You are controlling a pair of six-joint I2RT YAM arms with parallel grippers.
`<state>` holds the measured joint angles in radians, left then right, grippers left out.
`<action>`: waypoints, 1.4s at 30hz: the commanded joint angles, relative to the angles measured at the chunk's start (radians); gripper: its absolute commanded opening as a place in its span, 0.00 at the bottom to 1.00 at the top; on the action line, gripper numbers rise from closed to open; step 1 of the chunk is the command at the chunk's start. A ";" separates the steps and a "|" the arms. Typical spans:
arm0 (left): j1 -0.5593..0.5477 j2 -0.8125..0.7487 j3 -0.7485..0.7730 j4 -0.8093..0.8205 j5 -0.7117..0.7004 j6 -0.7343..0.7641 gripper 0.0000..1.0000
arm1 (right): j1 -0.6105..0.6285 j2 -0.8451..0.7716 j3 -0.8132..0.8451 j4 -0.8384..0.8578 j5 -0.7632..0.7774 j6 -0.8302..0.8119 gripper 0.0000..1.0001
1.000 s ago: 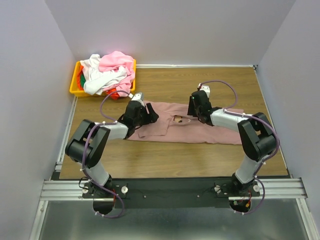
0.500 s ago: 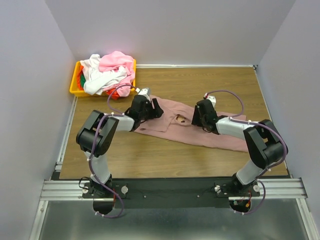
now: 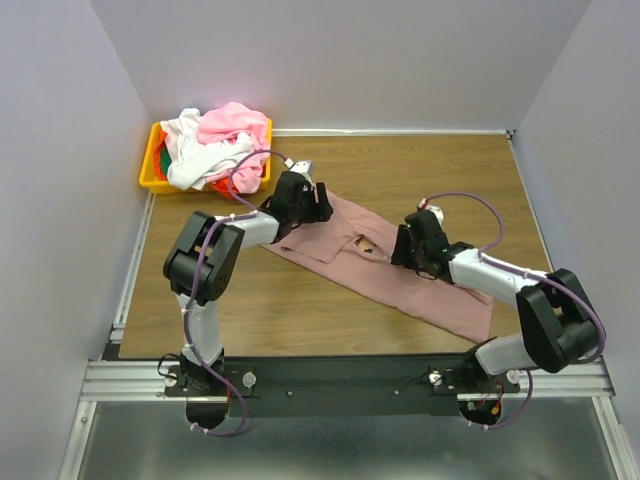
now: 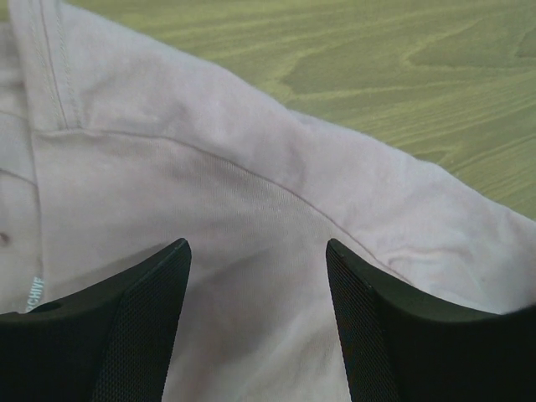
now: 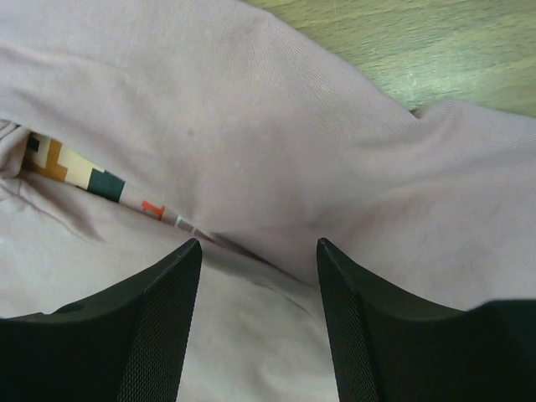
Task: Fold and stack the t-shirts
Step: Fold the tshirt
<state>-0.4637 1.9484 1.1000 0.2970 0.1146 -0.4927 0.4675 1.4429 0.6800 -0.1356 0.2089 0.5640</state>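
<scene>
A dusty mauve-pink t-shirt point(image 3: 440, 290) lies slantwise on the wooden table, running from far left to near right. Its pixel-art print point(image 3: 365, 243) is half tucked under a fold point(image 5: 75, 172). My left gripper point(image 3: 318, 206) is down on the shirt's far-left end. Its jaws are open, and flat cloth with a sleeve seam point(image 4: 251, 172) lies between them point(image 4: 255, 251). My right gripper point(image 3: 400, 252) is down on the shirt's middle, next to the print. It is open too, straddling a soft fold ridge point(image 5: 258, 247). More t-shirts, light pink point(image 3: 235, 125) and white point(image 3: 200, 160), are heaped at the far left.
The heap of shirts sits in a yellow plastic bin point(image 3: 150, 182) in the far-left corner, with bits of red and green cloth showing. Grey walls enclose the table on three sides. The arm bases and a metal rail point(image 3: 350, 380) run along the near edge.
The mauve shirt has swung from lying straight across to a slant. My left gripper moved away and rightward with its end; my right gripper moved nearer and rightward.
</scene>
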 commanded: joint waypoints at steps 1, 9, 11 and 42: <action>-0.015 -0.080 0.023 -0.079 -0.105 0.036 0.74 | 0.000 -0.064 -0.008 -0.062 0.038 -0.016 0.65; -0.072 -0.263 -0.195 -0.026 -0.145 -0.058 0.75 | 0.002 -0.084 -0.016 -0.062 0.061 -0.072 0.80; -0.090 -0.264 -0.238 -0.001 -0.132 -0.081 0.75 | 0.002 -0.075 -0.014 -0.062 0.057 -0.073 0.80; -0.021 0.084 0.141 -0.136 -0.018 0.040 0.75 | 0.008 -0.084 -0.086 -0.058 -0.279 0.005 0.81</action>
<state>-0.5114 1.9903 1.1645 0.2375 0.0765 -0.5018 0.4675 1.3773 0.6231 -0.1577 -0.0109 0.5369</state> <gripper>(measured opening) 0.745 0.810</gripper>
